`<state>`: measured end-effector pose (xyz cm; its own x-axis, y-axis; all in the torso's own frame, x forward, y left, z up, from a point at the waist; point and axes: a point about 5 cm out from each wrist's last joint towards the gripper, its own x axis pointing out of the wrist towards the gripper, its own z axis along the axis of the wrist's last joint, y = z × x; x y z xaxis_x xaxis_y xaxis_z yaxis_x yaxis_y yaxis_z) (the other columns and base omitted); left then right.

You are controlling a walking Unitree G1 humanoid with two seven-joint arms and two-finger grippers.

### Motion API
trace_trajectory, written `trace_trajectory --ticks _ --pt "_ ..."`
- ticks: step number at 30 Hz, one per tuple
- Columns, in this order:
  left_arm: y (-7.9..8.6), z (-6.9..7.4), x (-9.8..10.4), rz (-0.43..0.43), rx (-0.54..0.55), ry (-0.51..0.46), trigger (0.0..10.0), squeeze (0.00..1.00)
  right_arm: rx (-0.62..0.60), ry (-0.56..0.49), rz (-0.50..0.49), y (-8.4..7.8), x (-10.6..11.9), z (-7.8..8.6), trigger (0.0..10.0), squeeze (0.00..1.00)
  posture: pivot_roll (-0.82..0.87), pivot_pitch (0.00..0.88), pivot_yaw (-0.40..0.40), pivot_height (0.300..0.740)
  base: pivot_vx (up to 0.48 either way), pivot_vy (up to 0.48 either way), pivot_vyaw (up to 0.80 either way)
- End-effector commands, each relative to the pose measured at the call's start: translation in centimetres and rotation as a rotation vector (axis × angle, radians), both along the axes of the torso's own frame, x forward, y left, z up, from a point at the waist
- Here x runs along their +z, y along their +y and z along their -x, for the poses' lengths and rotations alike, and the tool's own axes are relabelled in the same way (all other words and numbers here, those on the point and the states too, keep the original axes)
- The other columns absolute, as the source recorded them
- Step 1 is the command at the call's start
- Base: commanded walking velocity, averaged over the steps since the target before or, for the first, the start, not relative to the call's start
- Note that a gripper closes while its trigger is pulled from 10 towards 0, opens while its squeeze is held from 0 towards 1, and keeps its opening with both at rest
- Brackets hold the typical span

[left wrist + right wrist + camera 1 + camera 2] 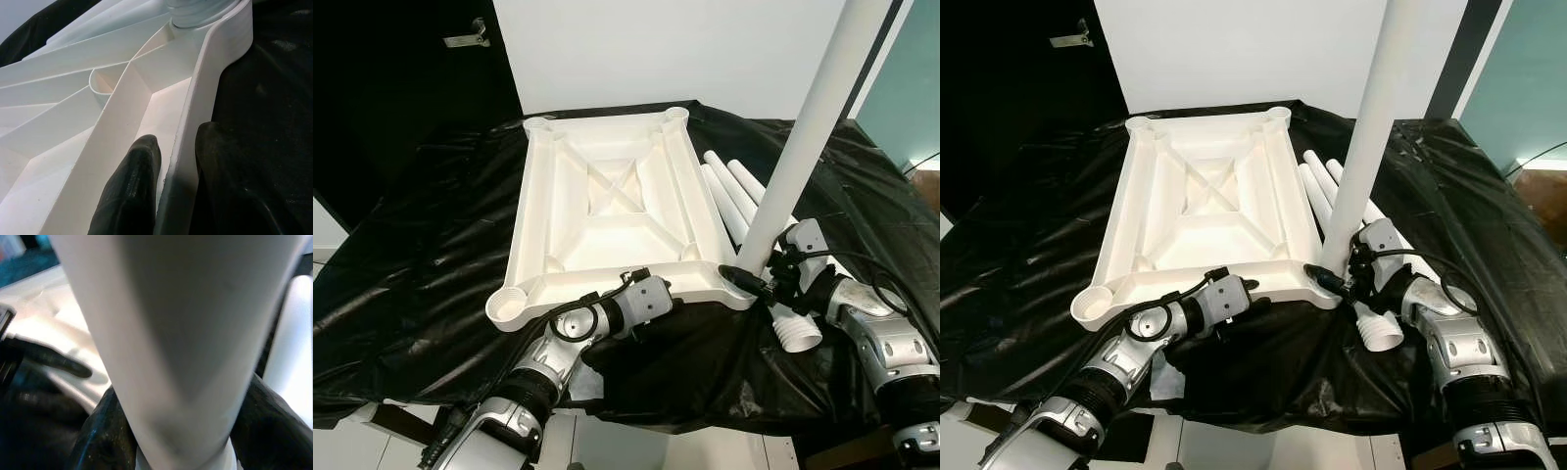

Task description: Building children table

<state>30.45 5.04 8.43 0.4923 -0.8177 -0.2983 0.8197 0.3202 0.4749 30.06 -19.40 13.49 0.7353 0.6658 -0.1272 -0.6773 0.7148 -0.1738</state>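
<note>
While the white tabletop lies upside down on the black sheet that covers the counter, its ribbed underside faces up so the corner sockets are open to receive legs. The right gripper is clamped around the base of a long white leg, holding it nearly upright, leaning slightly away from the slab, with its lower end at the near right corner socket; the right wrist view shows the black fingers pressed on either side of the tube. I judge this to be the seating or screwing-in step, the low grasp giving control right where the leg meets the socket.

The left gripper works at the near edge of the tabletop — its jaws straddle the rim, one finger inside against a rib and the other outside on the sheet, pinching the wall between them. That grip looks meant to steady the slab so it does not slide or turn while the leg is worked in.

Spare legs lie side by side on the sheet just beside the right edge of the tabletop, one with its ridged end pointing toward the robot — near at hand for the other three corners. The near left socket and both far ones stand empty, so the build appears to be at an early stage.
</note>
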Motion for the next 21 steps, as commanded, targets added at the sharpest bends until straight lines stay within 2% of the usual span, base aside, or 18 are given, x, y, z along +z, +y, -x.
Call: trace_trajectory --ticks 1,2,5,7,11,13,14,19,20,21 --pt "1.2 1.5 -3.8 -0.102 0.041 0.142 10.0 0.0 -0.061 0.042 -0.05 1.0 -1.7 0.6 0.0 0.0 -0.03 0.03 -0.007 0.74 0.0 0.0 0.0" --pt "1.2 1.5 -3.8 -0.102 0.041 0.142 10.0 0.0 -0.061 0.042 -0.05 1.0 -1.7 0.6 0.0 0.0 -0.03 0.03 -0.007 0.74 0.0 0.0 0.0" --pt "1.2 1.7 -3.9 -0.098 0.046 0.145 10.0 0.0 -0.425 -0.041 -0.208 2.5 -2.8 1.7 0.0 0.0 -0.02 0.032 -0.01 0.74 0.0 0.0 0.0" --pt "1.2 1.7 -4.0 -0.097 0.046 0.148 10.0 0.0 -0.555 -0.089 -0.261 3.6 -2.8 2.6 0.0 0.0 -0.02 0.032 -0.01 0.74 0.0 0.0 0.0" --pt "1.0 1.8 -4.0 -0.101 0.037 0.149 10.0 0.0 -0.697 -0.157 -0.295 4.4 -2.3 3.0 0.0 0.0 -0.03 0.035 -0.01 0.74 0.0 0.0 0.0" --pt "1.0 1.8 -4.0 -0.102 0.035 0.148 10.0 0.0 -0.723 -0.16 -0.303 4.4 -2.3 3.0 0.0 0.0 -0.03 0.035 -0.01 0.74 0.0 0.0 0.0" --pt "0.9 1.6 -3.8 -0.099 0.035 0.145 10.0 0.0 -0.784 -0.171 -0.295 3.6 -2.2 2.8 0.0 0.0 -0.03 0.032 -0.008 0.74 0.0 0.0 0.0" --pt "0.9 1.6 -3.7 -0.099 0.035 0.144 10.0 0.0 -0.827 -0.177 -0.286 3.3 -2.1 2.9 0.0 0.0 -0.03 0.032 -0.009 0.74 0.0 0.0 0.0" --pt "0.9 1.6 -3.8 -0.099 0.036 0.145 10.0 0.0 -0.807 -0.171 -0.28 3.7 -2.2 2.9 0.5 0.0 -0.03 0.031 -0.016 0.74 0.0 0.0 0.0" --pt "0.9 1.7 -3.9 -0.098 0.037 0.146 10.0 0.0 -0.784 -0.166 -0.276 4.1 -2.2 2.9 3.3 0.0 -0.03 0.031 -0.016 0.74 0.0 0.0 0.0"
